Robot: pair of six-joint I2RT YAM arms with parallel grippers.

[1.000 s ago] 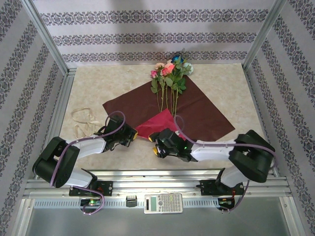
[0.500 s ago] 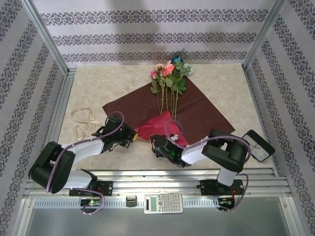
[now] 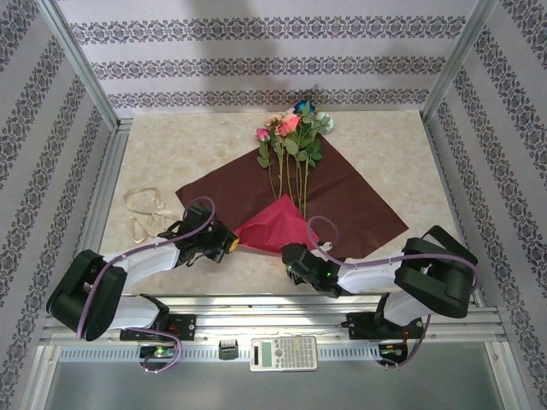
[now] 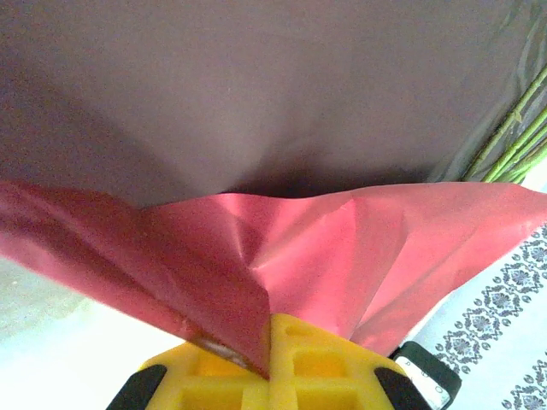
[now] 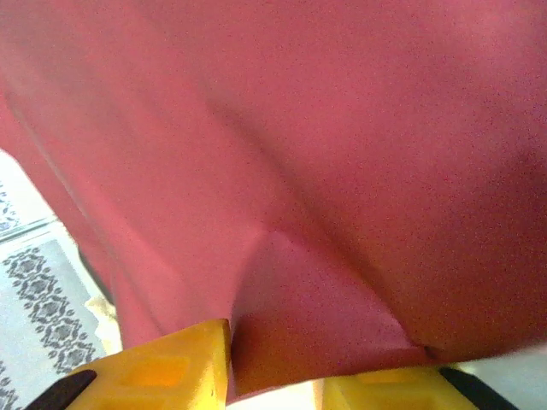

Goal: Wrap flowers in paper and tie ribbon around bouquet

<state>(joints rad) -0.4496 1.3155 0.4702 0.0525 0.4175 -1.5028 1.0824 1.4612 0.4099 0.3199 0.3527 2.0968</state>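
The paper [image 3: 342, 192] lies maroon side up as a diamond on the table. Its near corner is folded back, crimson face [image 3: 273, 231] showing, over the stem ends. The flowers [image 3: 291, 128] lie on the paper's far half, heads toward the back wall; green stems [image 4: 513, 137] show in the left wrist view. My left gripper [image 3: 229, 243] is shut on the red flap's left edge [image 4: 256, 282], pinched between yellow fingers [image 4: 325, 359]. My right gripper [image 3: 292, 256] stands at the flap's near right edge, jaws apart, with the red fold [image 5: 308, 325] hanging in the gap. The ribbon [image 3: 144, 212] lies coiled at the left.
A calculator [image 3: 283, 351] rests on the front rail below the arm bases. Metal frame posts [image 3: 81, 64] and patterned walls close in the table on three sides. Bare marbled tabletop [image 3: 171, 154] lies left of the paper.
The right gripper shifted right along the flap's near edge, closing partly, while its elbow swung. The red flap now reaches no farther over the stems. The left gripper kept its hold.
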